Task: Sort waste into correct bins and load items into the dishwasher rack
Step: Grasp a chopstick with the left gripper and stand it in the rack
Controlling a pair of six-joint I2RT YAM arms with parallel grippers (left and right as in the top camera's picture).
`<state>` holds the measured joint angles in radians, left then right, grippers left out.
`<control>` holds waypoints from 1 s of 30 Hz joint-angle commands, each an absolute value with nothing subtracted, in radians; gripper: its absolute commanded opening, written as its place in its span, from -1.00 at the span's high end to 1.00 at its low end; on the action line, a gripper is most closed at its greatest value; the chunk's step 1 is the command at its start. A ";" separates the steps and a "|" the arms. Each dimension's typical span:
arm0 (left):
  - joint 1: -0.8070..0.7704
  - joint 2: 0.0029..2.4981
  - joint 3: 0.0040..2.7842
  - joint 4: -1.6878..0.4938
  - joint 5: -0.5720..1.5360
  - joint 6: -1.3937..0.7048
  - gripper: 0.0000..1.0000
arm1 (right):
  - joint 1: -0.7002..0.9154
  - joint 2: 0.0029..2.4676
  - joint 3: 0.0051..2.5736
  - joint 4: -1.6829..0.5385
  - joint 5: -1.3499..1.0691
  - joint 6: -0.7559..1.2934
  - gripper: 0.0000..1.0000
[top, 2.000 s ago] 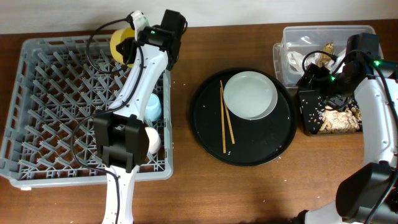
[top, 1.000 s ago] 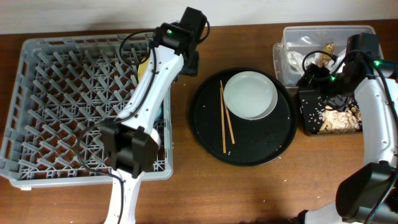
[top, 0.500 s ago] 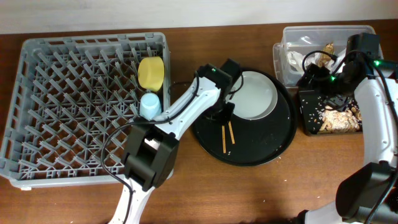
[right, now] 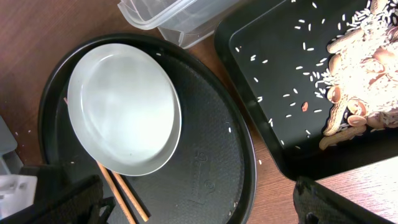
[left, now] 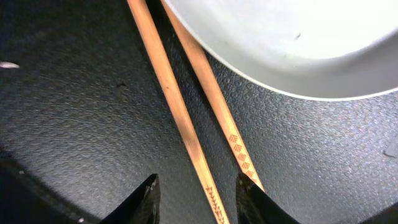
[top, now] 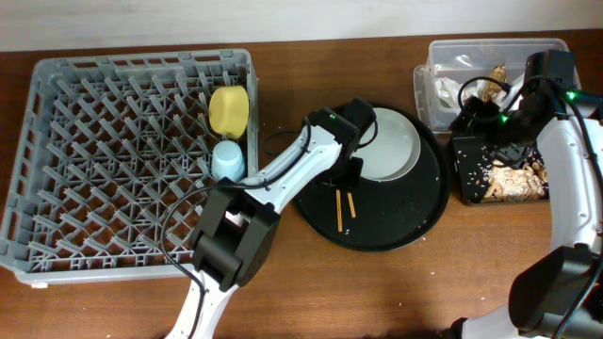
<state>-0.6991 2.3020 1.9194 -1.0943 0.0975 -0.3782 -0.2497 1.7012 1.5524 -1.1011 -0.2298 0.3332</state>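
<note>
Two wooden chopsticks (left: 177, 112) lay side by side on the round black tray (left: 68, 124), close against the rim of the pale plate-bowl (left: 298, 43). The left pincer (left: 198, 194) hung low over them with its jaws apart; one stick ran between the dark fingertips (left: 147, 198), and the other ended by the right-hand tip; whether the tips touched the tray could not be told.

From overhead, the left arm (top: 292, 169) reached from beside the dishwasher rack (top: 104, 169) across to that tray; the tray stood on the bench (top: 311, 292) between the rack and the two bins. Inside the rack, near its right wall, the yellow bowl (top: 229, 110) stood on edge among the pegs; the light-blue cup (top: 227, 160) sat just beside it.

At the bench's right end, the clear tub (top: 490, 44) held the white tissue (top: 447, 91) and the gold wrapper (top: 497, 70). The black rectangular tray (right: 273, 74), just beside the tub, held the beige food scraps (right: 360, 87) and scattered rice grains (right: 305, 59). The right pincer (right: 198, 190) hovered where tub and black rectangular tray met; its fingers were wide apart and gripped nothing.
</note>
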 commanded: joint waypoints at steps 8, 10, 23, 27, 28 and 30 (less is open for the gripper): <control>-0.677 2.424 1.933 -1.097 0.184 -0.400 0.99 | -0.249 1.705 1.571 -1.105 -0.235 0.329 -0.97; -0.675 2.424 1.967 -1.112 0.184 -0.399 0.99 | -0.249 1.705 1.571 -1.105 -0.235 0.329 -0.97; -0.276 2.394 2.856 -1.688 0.108 -0.173 0.99 | -0.249 1.705 1.571 -1.105 -0.235 0.329 -0.97; -0.075 2.345 2.801 -1.688 0.051 -0.093 0.99 | -0.249 1.705 1.571 -1.105 -0.235 0.329 -0.97; -0.039 2.341 2.764 -1.688 0.045 -0.036 0.99 | -0.249 1.705 1.571 -1.104 -0.235 0.329 -0.97; 0.017 2.341 2.680 -1.684 0.045 0.102 0.99 | -0.249 1.705 1.571 -1.105 -0.235 0.329 -0.97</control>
